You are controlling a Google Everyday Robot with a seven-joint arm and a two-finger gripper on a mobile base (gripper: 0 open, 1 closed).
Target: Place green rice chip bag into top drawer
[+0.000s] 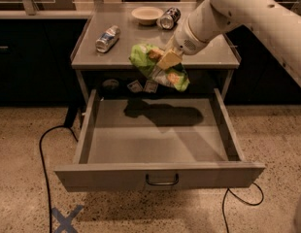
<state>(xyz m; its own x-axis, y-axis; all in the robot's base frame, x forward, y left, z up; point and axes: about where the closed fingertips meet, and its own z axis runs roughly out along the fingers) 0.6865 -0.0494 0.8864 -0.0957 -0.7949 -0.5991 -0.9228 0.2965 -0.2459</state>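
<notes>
My end effector (168, 60), clenched on green rice chip bag (175, 77), hangs past tabletop (141, 45) front edge; I'd lower into top drawer (155, 142) centre b4 release.

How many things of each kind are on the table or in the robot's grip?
Cans: 2, on the table.
Bowl: 1, on the table.
Bag: 1, held in the gripper above the open drawer.
Total: 4.
</notes>
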